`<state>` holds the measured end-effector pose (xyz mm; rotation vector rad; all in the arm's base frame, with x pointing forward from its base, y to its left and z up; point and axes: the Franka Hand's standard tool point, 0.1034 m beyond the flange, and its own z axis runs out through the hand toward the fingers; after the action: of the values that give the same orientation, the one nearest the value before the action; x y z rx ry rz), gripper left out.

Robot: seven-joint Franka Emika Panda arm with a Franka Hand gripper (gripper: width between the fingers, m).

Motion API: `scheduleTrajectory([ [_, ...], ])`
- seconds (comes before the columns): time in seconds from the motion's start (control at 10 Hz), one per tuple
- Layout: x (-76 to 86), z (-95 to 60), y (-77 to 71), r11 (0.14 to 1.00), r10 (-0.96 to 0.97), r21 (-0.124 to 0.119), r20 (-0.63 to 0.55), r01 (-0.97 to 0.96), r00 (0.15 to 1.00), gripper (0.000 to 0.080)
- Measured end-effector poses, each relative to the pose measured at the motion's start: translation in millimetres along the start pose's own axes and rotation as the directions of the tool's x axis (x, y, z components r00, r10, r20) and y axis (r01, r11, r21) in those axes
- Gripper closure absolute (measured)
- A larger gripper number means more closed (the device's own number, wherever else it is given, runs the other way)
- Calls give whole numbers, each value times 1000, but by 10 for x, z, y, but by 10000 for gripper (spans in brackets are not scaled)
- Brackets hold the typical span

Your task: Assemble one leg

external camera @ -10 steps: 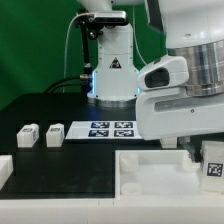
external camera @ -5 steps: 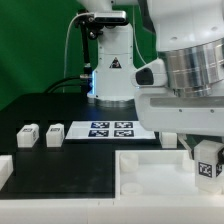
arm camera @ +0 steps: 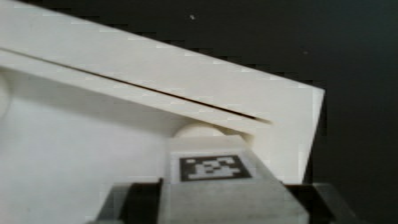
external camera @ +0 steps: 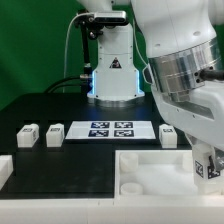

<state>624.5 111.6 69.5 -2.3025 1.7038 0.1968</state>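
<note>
My gripper (external camera: 205,165) is at the exterior view's right, low over the white tray-like part (external camera: 150,175), and it is shut on a white leg (external camera: 210,167) with a black-and-white marker on its face. In the wrist view the held leg (arm camera: 217,170) fills the space between the two dark fingers (arm camera: 143,200), and its far tip sits at the tray's raised rim (arm camera: 214,100), close to a corner. Three more legs lie on the black table: two (external camera: 27,135) (external camera: 54,133) at the exterior view's left and one (external camera: 168,134) right of the marker board.
The marker board (external camera: 112,129) lies flat in the middle of the black table. The robot base (external camera: 112,65) stands behind it with cables. A white block (external camera: 4,170) shows at the left edge. A green wall is behind.
The arm has tilted and turned its wrist nearly in place, and the held leg has stayed at about the same height over the tray's right end. The legs on the table have not moved.
</note>
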Motion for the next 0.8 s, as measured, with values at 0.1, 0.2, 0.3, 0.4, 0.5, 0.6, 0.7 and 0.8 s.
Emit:
scheduleTrajectory([
  [0.1,-1,3,3,1000,-22,-2,-2,22,1000,413],
  [0.2,-8,13,31,971,-238,-30,-8,237,971,413],
  [0.3,-23,7,38,903,-425,-67,-19,423,905,230],
  [0.4,-48,-3,31,830,-555,-86,-23,552,831,166],
  [0.5,-46,2,33,774,-631,-88,-14,627,776,166],
  [0.6,-40,4,36,720,-692,-89,-7,688,722,153],
  [0.7,-38,4,36,629,-775,-92,3,772,632,151],
  [0.8,-32,4,28,480,-875,-118,6,870,484,151],
])
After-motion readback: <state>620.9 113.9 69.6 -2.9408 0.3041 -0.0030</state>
